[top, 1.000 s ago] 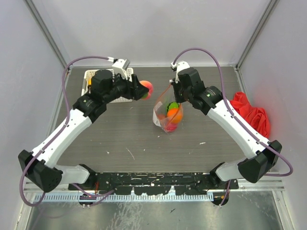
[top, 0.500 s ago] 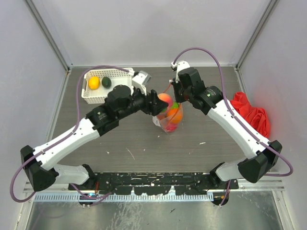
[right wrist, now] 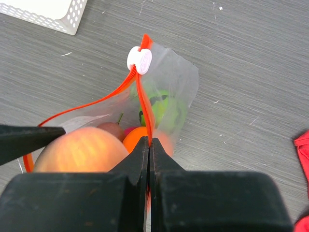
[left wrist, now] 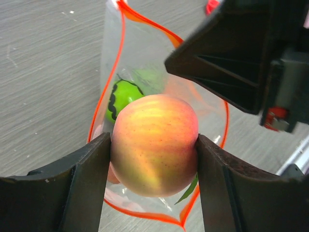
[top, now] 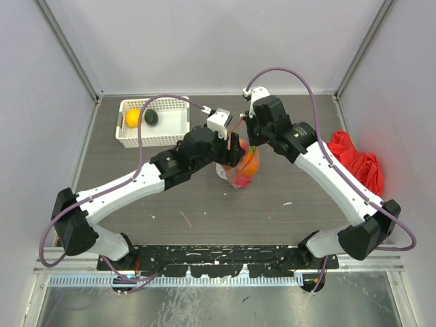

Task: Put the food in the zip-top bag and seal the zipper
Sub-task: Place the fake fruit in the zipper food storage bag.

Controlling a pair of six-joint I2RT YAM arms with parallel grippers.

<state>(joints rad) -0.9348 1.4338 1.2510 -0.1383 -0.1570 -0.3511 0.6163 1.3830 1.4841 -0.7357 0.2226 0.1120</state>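
My left gripper (left wrist: 153,159) is shut on the peach-pink fruit (left wrist: 154,142) and holds it right over the open mouth of the zip-top bag (left wrist: 116,63). In the top view the left gripper (top: 235,151) is at the bag (top: 240,178). My right gripper (right wrist: 148,147) is shut on the orange-red zipper strip (right wrist: 145,104) and holds that edge up. The white slider tab (right wrist: 139,60) sits at the strip's far end. A light green fruit (right wrist: 166,108), an orange one (right wrist: 136,137) and a brown one (right wrist: 112,129) lie inside the bag.
A white lattice basket (top: 170,133) stands at the back left with a yellow fruit (top: 133,118) and a dark green fruit (top: 151,117) in it. A red cloth (top: 357,163) lies at the right edge. Grey walls close in the table.
My left arm has carried the peach-pink fruit from beside the basket rightward to the bag's mouth. The right arm and the bag have stayed in place.
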